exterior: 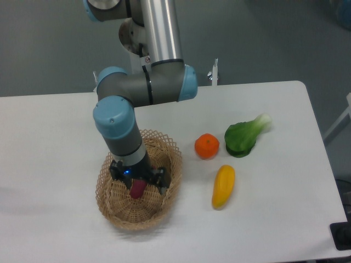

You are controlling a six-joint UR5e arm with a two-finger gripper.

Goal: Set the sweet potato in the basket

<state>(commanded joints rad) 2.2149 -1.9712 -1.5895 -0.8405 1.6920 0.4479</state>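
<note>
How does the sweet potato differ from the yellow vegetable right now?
The sweet potato is magenta-red; the yellow vegetable is yellow-orange. The sweet potato looks shorter. It sits inside the basket at the gripper; the yellow vegetable lies free on the table. Both are smooth and oblong.

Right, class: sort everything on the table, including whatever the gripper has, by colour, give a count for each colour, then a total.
Magenta-red: 1, the sweet potato, below the open gripper, inside the basket
Tan: 1, the basket
Orange: 1, the orange fruit
Yellow: 1, the long yellow vegetable
Green: 1, the leafy green vegetable
Total: 5
</note>
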